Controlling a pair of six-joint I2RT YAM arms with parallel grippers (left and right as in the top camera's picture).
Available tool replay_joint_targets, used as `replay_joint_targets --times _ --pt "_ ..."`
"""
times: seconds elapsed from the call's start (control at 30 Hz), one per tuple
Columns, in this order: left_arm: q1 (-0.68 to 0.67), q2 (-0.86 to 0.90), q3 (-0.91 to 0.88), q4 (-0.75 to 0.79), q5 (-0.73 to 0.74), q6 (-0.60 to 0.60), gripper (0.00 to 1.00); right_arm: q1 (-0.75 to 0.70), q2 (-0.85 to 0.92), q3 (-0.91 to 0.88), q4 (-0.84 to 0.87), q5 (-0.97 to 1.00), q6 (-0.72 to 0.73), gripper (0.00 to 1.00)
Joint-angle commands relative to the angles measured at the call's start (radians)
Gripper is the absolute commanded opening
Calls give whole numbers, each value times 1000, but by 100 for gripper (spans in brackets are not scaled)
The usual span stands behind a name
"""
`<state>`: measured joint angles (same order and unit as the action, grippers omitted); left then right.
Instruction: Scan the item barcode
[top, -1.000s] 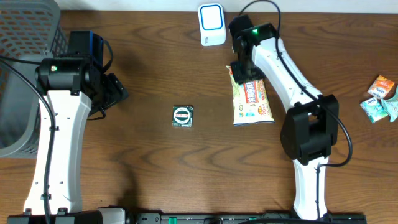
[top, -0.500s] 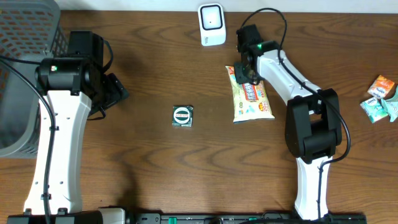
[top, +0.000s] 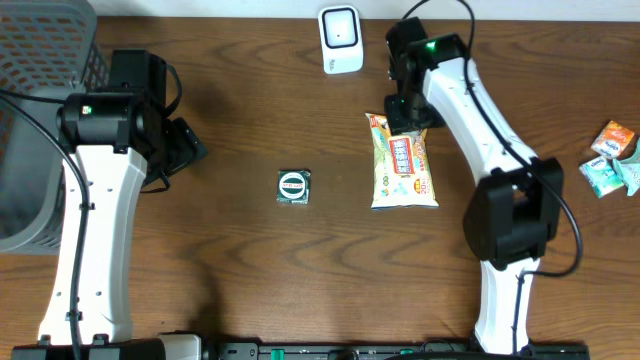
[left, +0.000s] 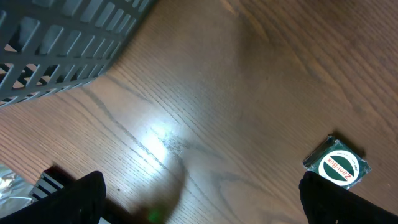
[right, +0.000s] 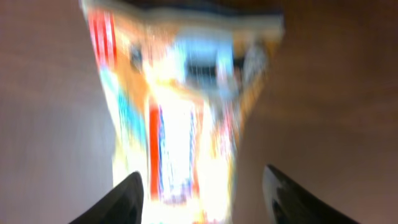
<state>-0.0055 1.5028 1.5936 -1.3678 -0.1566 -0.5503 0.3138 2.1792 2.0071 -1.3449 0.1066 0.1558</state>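
While the yellow-and-orange plastic snack bag lies flat on the brown wooden worktop, long axis roughly towards the white scanner, the nearer right end effector hovers over its far end, jaws parted, empty.

Grey basket far left, small packets far right, wooden table

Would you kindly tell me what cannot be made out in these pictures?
1. Right wrist view: the snack bag is blurred; any barcode is unreadable.
2. Overhead: the arm covers the right gripper, hiding any contact with the bag.
3. Overhead: the packets at the right edge, one cut off, are too small to read.
4. Left wrist view: the frame's top edge cuts off the basket; its inside is unseen.
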Motion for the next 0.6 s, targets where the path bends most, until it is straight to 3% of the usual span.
replay_joint_targets --times 0.0,0.13,0.4,0.57 --pt "3 0 0 -4 -9 -5 98 19 -25 -23 -71 -14 8 54" --pt "3 0 0 -4 -9 -5 98 28 -25 -143 -79 -69 7 54" --pt "3 0 0 -4 -9 -5 98 49 -25 -427 137 -84 31 54" --pt "3 0 0 -4 -9 -5 98 43 -32 -404 121 -80 48 55"
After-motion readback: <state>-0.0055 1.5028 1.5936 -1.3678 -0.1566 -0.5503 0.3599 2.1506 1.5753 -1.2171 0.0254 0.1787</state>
